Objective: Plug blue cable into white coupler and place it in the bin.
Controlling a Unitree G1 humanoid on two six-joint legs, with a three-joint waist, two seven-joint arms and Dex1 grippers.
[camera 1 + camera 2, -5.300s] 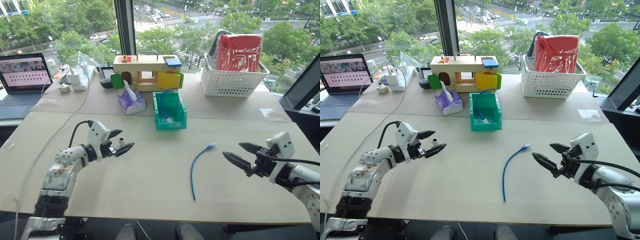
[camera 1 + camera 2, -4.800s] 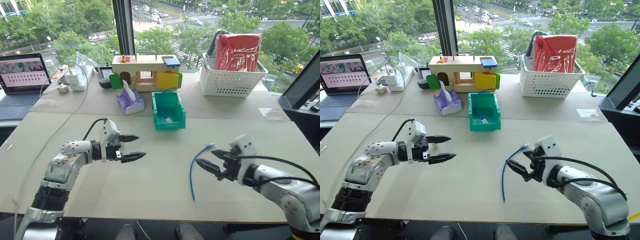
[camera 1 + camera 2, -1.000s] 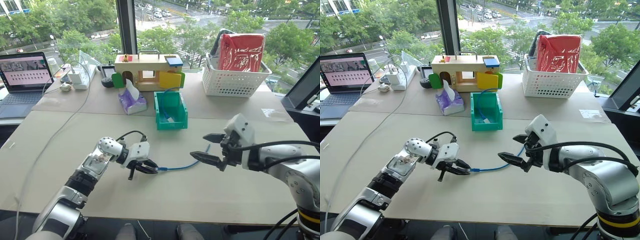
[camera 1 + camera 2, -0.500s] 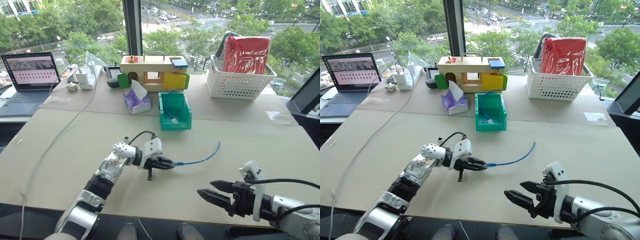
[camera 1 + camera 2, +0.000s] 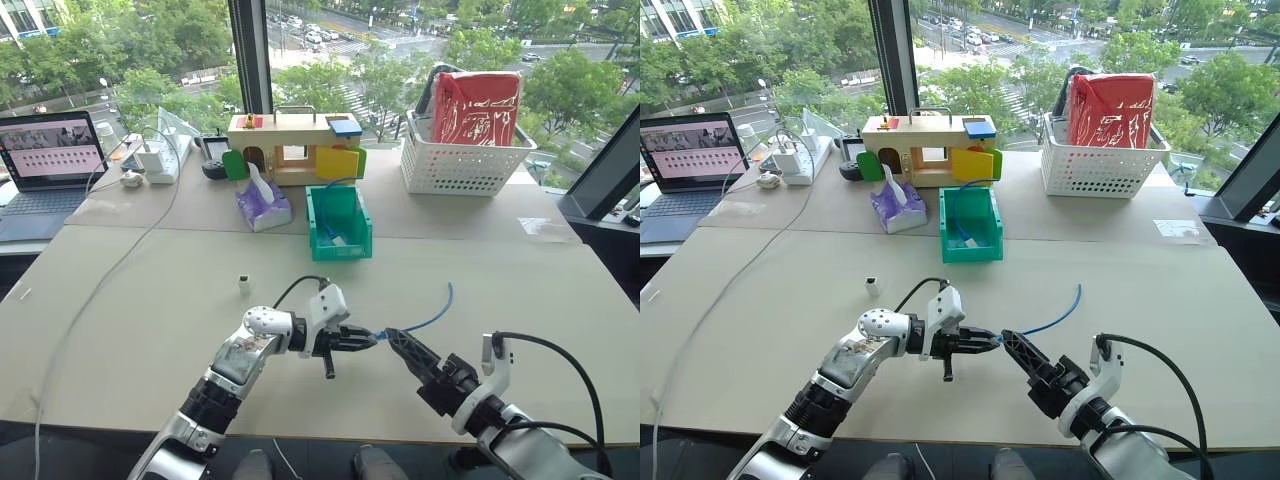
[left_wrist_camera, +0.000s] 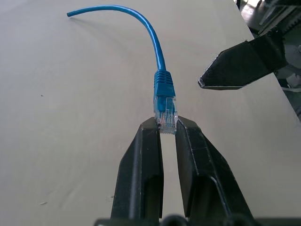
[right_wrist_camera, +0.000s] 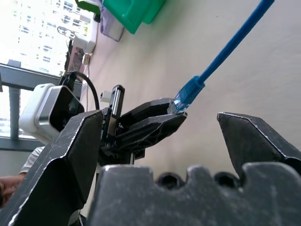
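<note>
Silver-grey jointed arms, white wrist housings, black cables, black pointed fingers point(image 6: 197, 179)

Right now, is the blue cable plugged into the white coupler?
No: the white coupler sits alone on the table while the left gripper pinches the blue cable plug.

I see the blue cable point(image 6: 155, 44) as smooth glossy plastic with a clear plug; my left gripper's point(image 6: 167, 129) fingers look matt black; the table point(image 5: 150, 290) is matt beige board; the bin point(image 5: 339, 222) shiny plastic.
</note>
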